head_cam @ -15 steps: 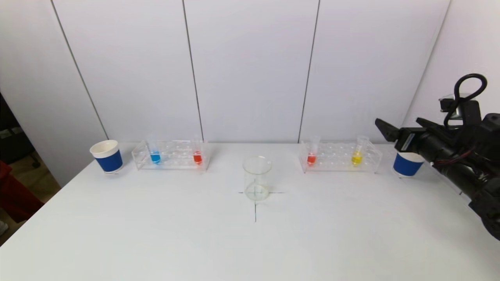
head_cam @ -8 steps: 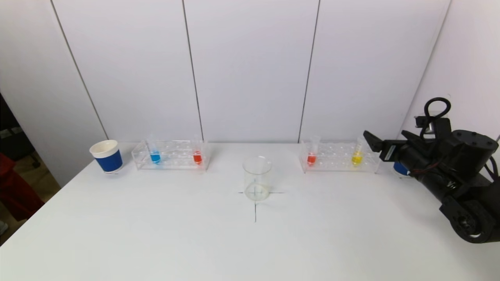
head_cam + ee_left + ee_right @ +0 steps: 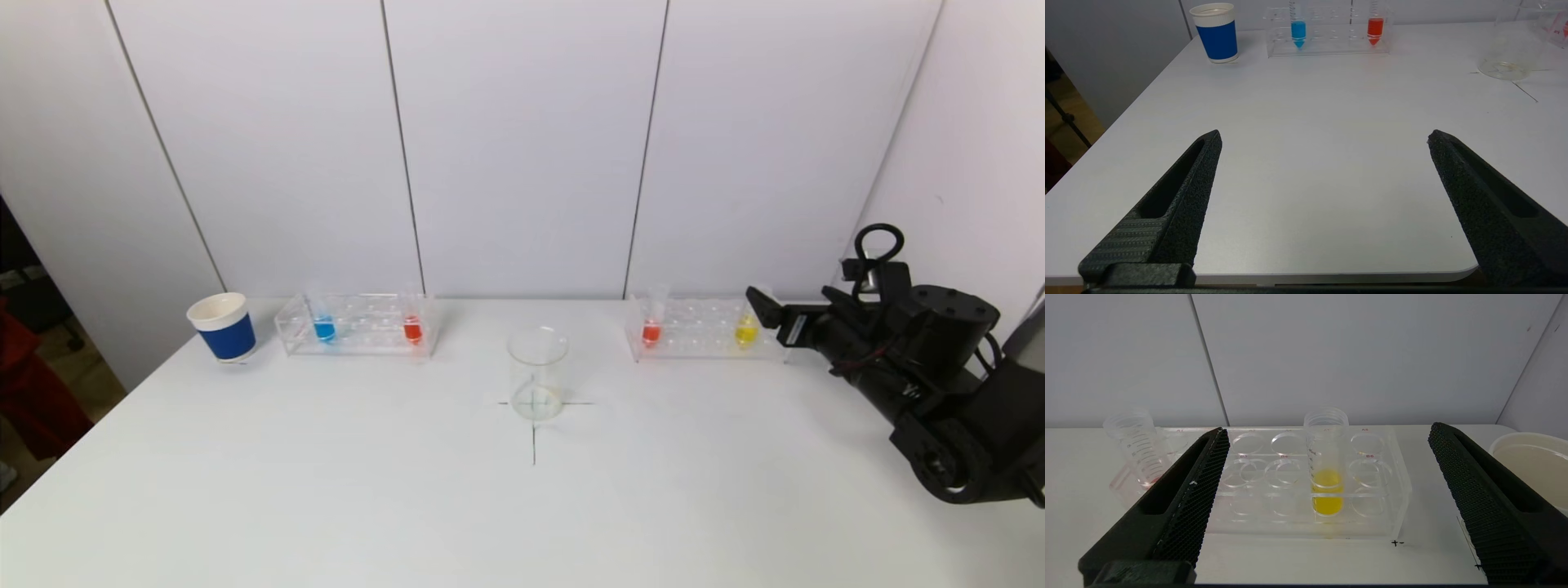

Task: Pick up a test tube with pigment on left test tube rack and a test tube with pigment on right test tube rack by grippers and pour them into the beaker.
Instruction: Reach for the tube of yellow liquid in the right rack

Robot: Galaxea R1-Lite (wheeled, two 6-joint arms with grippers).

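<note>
Take the beaker (image 3: 537,372) as your mark: bare surface (image 3: 408,506) lies all round it. To its right, the right rack (image 3: 706,331) holds a yellow tube (image 3: 745,329) squarely ahead of the wide-open right tool (image 3: 1327,430), with nothing between them; a red tube (image 3: 651,330) stands well aside.

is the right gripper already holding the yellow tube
No, the right gripper is open and short of the yellow tube, which stands upright in the right rack.
</note>
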